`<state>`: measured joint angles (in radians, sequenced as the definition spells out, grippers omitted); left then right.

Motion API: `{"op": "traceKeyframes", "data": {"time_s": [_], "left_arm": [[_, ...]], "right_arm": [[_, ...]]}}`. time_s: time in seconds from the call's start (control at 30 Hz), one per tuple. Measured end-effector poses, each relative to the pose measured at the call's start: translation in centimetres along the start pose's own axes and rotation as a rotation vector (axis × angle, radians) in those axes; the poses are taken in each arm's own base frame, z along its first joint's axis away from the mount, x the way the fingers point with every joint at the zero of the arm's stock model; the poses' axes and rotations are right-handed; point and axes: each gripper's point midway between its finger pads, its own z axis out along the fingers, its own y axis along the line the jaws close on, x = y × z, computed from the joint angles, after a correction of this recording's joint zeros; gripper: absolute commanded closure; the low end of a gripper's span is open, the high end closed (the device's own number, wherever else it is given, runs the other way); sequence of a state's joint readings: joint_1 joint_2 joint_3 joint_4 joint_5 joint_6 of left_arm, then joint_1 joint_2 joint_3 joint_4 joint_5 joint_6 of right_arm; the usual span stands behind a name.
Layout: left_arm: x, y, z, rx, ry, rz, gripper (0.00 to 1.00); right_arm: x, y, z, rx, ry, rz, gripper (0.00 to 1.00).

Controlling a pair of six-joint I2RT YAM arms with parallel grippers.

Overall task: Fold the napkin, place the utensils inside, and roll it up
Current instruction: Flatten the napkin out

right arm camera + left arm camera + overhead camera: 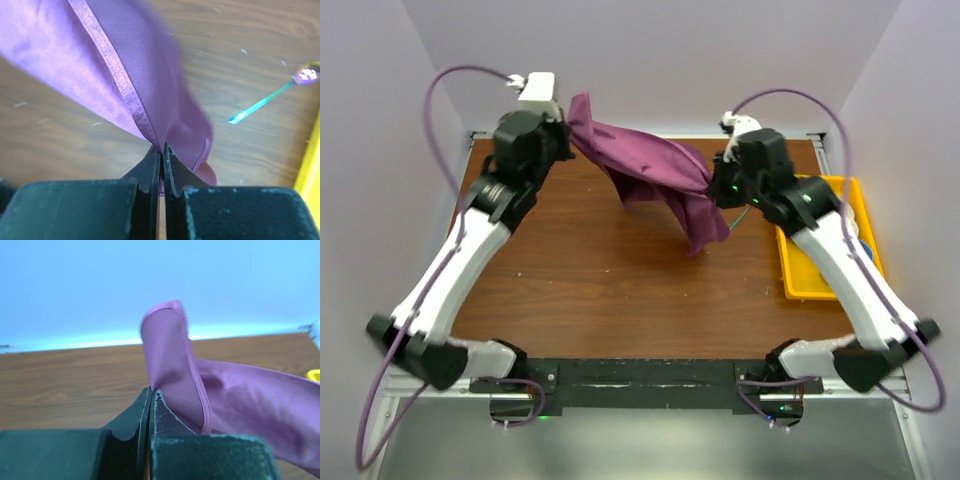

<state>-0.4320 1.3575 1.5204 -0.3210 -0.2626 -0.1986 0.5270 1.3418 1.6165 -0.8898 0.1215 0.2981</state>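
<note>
Bearing counter (pixel 620 290): one brown wooden surface, lying beneath both pincers.
Napkin (pixel 650 170): one plum-purple cloth, lifted off the counter and strung between the two pincers. It sags in the middle, and a loose flap hangs down just below the right pincer.
Tray (pixel 802 285): one yellow tray, on the counter to the outer side of the right pincer and partly hidden under the right arm.
Left pincer (pixel 151 390): fingers pressed together on a hemmed corner of the napkin. The corner stands up past the fingertips, and the rest of the cloth runs off toward the right pincer.
Right pincer (pixel 161 147): fingers clamped together on a bunched edge of the napkin. The hem runs straight into the fingertips, and the cloth fans out past them.
Utensil (pixel 265 102): one seen, a spoon with a thin teal handle, flat on the counter. It is beyond the right pincer's fingertips and off to their right, near the napkin's hanging edge but apart from it, its bowl toward the tray.
Count: two pincers, one napkin, one tray, one utensil.
</note>
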Motion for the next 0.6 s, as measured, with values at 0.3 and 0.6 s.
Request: {"op": "traceKeyframes", "data": {"time_s": [0.3, 0.6], "left_arm": [[-6.9, 2.7, -14.6, 0.064, -0.341, -0.079, 1.0], [-10.6, 4.4, -17.9, 0.012, -0.491, -0.076, 1.0]], "right_arm": [[-4.4, 3.0, -12.9, -0.26, -0.3, 0.004, 1.0], [-7.5, 5.0, -14.2, -0.342, -0.37, 0.049, 1.0]]}}
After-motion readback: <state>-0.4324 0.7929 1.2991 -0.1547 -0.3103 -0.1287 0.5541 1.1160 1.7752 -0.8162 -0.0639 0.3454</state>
